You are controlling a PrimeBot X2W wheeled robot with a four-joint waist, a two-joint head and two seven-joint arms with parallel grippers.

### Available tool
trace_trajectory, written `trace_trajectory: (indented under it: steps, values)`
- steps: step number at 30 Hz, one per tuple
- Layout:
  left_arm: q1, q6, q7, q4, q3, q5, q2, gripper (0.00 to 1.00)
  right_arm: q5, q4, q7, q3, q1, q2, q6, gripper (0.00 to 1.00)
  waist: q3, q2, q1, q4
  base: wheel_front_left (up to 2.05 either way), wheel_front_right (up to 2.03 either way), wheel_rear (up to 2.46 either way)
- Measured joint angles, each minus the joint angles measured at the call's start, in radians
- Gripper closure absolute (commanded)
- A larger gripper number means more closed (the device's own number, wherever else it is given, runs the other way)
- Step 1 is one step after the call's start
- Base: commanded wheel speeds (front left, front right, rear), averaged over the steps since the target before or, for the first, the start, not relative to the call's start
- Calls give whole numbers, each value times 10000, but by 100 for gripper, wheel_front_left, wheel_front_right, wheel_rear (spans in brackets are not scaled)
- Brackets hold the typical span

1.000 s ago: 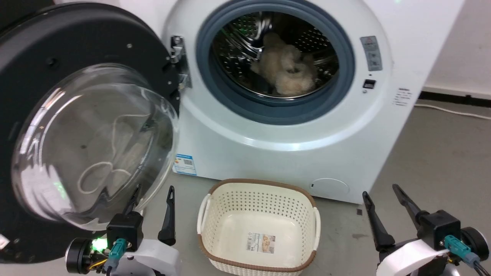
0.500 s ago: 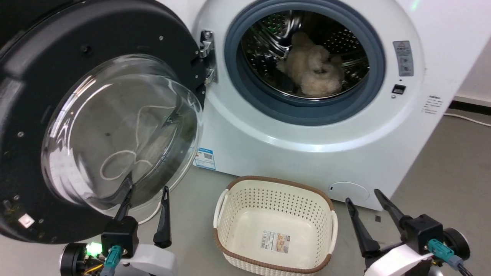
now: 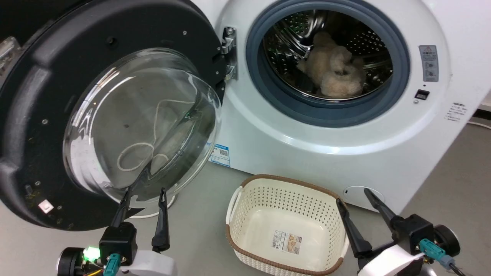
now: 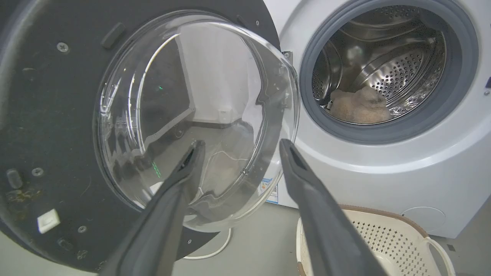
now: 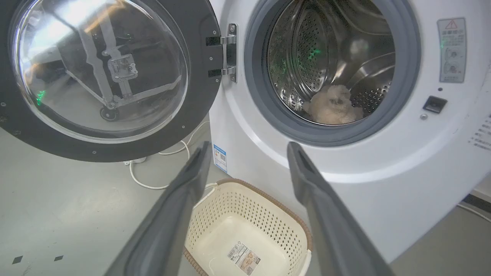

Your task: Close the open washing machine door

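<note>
door point(image 3: 38, 96), 9 o'clock: matt black plastic frame, glossy clear glass point(image 3: 142, 122) | washer point(image 3: 307, 157): smooth glossy white | gasket point(image 3: 256, 69): matt grey rubber | drum point(image 3: 368, 42), 1 o'clock: shiny perforated steel, fluffy cream cloth point(image 3: 333, 73) inside | hinge point(image 3: 229, 53): bright metal | basket point(image 3: 287, 199), 6 o'clock: cream perforated plastic | floor point(image 3: 199, 230): smooth matt grey

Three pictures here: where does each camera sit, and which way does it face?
Head view: on the head, looking down at the washing machine, open washing machine door and a basket; left gripper and right gripper at the bottom.
Left wrist view: on the left wrist, facing the door's glass; own fingers rise from below.
Right wrist view: on the right wrist, facing the drum and basket; own fingers likewise.
Shared: both wrist views show the fluffy item in the drum.
</note>
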Motion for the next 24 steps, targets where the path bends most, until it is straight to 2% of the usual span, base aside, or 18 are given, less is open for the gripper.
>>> trace_trajectory:
  steps: [22,24]
  values:
    - [183,401,-460,-224,-207,-17,134,0,184,347,-466,416,-11,-94,0,0,-17,0,0,901,0,0,0]
    - [267,493,-610,-286,-272,-36,161,0,272,447,-602,523,-11,-132,0,0,-12,0,0,1155,0,0,0]
